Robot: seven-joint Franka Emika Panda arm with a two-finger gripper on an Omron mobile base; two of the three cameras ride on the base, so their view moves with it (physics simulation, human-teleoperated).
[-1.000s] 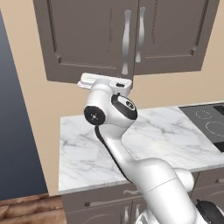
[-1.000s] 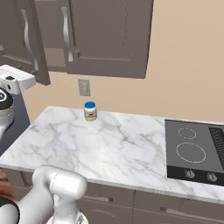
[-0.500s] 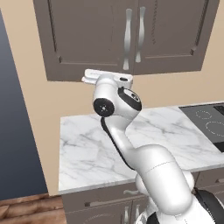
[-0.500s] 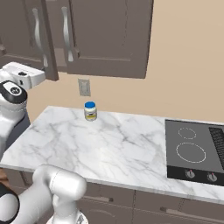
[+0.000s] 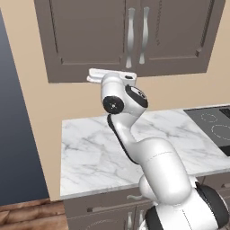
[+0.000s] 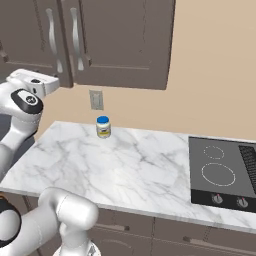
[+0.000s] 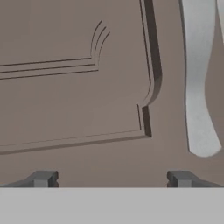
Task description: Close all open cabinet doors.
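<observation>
Hand view looks straight onto the lower corner of a cabinet door [image 7: 74, 100], its recessed framed panel close in front and the tail of a curved silver handle [image 7: 199, 87] off to the right; the two dark fingertips of the gripper [image 7: 111, 179] stand well apart with nothing between them, so the tool is spread and empty. Left base view puts the hand just under the bottom edge of the left wall-cabinet door [image 5: 85, 38], whose handle sits just beside that of the right wall-cabinet door [image 5: 177, 36]; the left door still stands slightly ajar, sticking out past the right one, with a gap between them. Right base view agrees (though from this angle the left door is cut by the frame edge): the two doors [image 6: 120, 40] hang above the marble counter [image 6: 125, 165], and the gripper [image 6: 37, 82] sits below their lower edge. My judgement is that the closing is very nearly done for these two doors, and what remains is a last press to seat the left one and a check for any other open door beyond these views. A small jar with a blue lid [image 6: 103, 127] stands on the counter near the wall outlet [image 6: 96, 99], beside a black cooktop [image 6: 225, 172]; its label is too small to read, and no other writing is legible.
</observation>
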